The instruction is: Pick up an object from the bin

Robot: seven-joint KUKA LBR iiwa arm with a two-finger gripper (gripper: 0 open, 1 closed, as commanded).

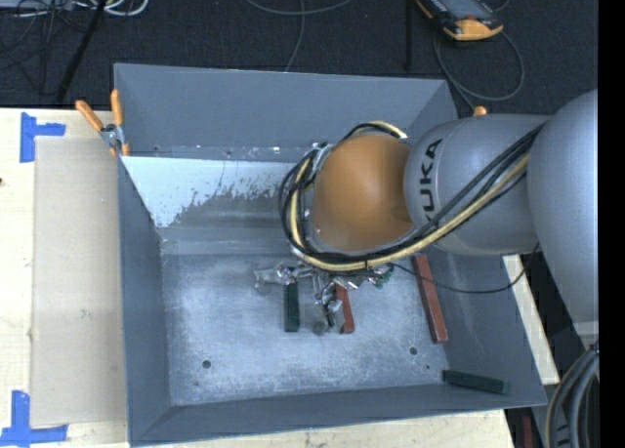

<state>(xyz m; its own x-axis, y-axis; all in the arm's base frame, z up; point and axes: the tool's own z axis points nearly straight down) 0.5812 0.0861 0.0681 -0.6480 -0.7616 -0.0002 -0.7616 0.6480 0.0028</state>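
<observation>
Two bars: dark green bar [291, 311] left, red-brown bar [346, 313] right, mid bin [195, 339]
Pincer [321, 307]: low, just between both bars
Pincer state: cannot tell

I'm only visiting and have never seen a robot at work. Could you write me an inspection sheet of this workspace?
Surface: grey bin floor, scuffed, with pale patches.
Job's things: dark bar and red-brown bar at mid-floor, on either side of the gripper; nothing seen held.
Clutter: long brown bar along the right wall; black block at the near right corner.
Grippers: gripper low over mid-floor, under the orange cover.
Cables: yellow and black cables looped round the cover.
Surroundings: dark ground with wires and an orange device.
</observation>
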